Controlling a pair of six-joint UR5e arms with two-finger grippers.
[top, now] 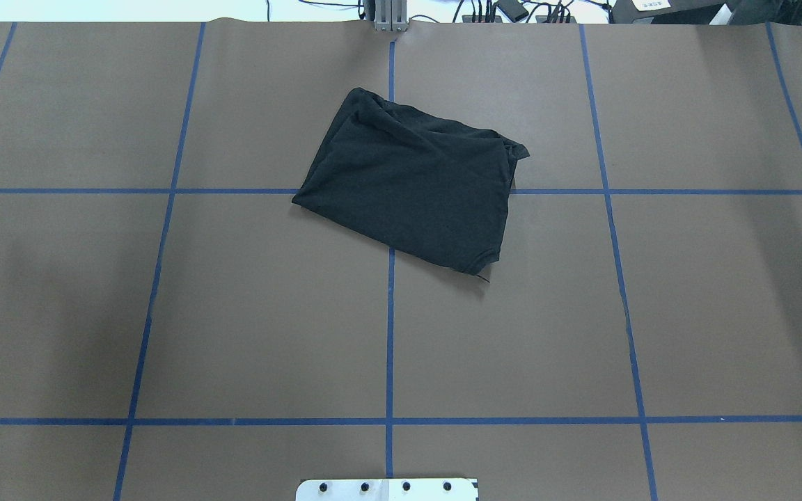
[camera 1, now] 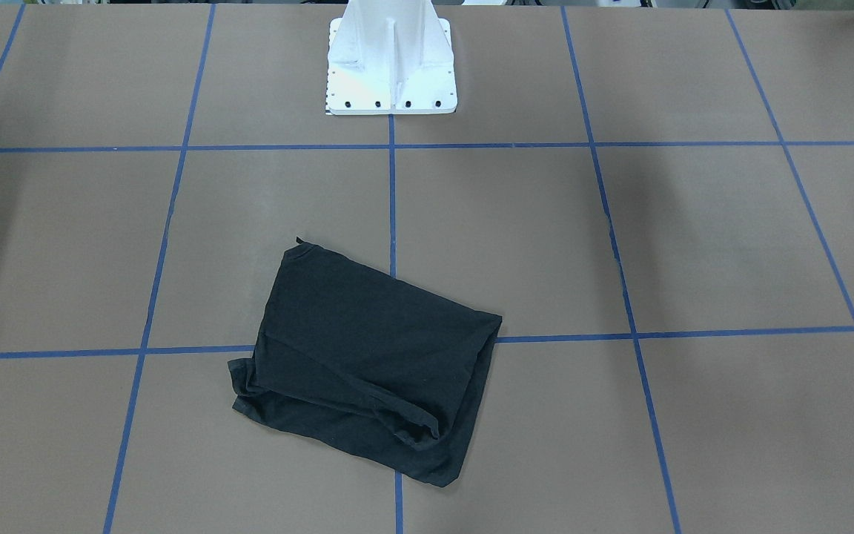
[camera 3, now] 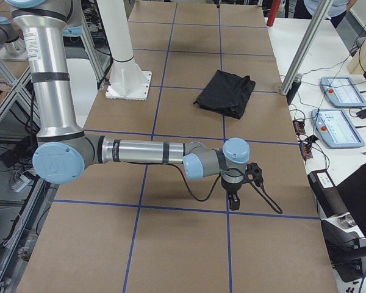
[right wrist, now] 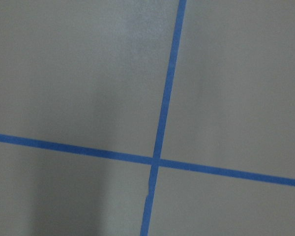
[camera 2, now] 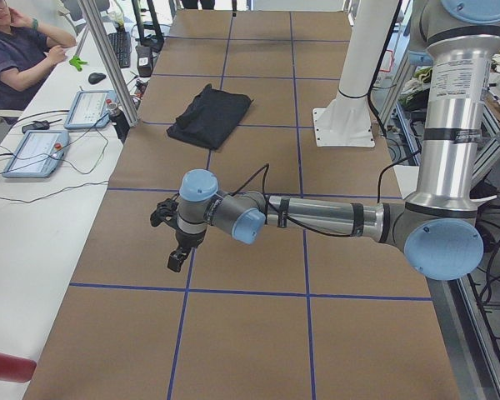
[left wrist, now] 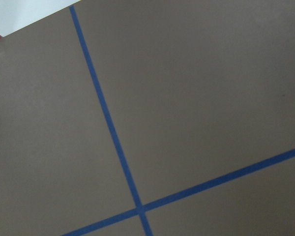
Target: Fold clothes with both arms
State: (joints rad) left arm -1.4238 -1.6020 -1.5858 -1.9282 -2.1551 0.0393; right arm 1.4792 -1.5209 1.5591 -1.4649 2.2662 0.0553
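Overhead exterior shows the black T-shirt point(top: 411, 188) folded into a rough, skewed rectangle with only plain black cloth showing. It lies flat on the brown table point(top: 269, 313), across the crossing of the central blue tape line point(top: 390, 334) and the cross line farther from the white pedestal base point(top: 387, 489). Its edge away from the base is bunched, with loose layers poking out at the corner on the robot's right. Neither arm touches it.

In the exterior left view the left arm point(camera 2: 317, 217) stretches low over the table, well apart from the shirt, and the left gripper point(camera 2: 176, 265) points down above bare paper near a tape line; I cannot tell from here whether its jaws are parted or closed. In the exterior right view the right arm point(camera 3: 140, 151) reaches out likewise at the other end of the table, and the right gripper point(camera 3: 233, 203) hangs well above a tape line; its jaws cannot be judged either. Both wrist cameras show brown paper and crossing blue tape.

A seated person point(camera 2: 17, 50) is at a side bench beside two teach pendants point(camera 2: 33, 154)
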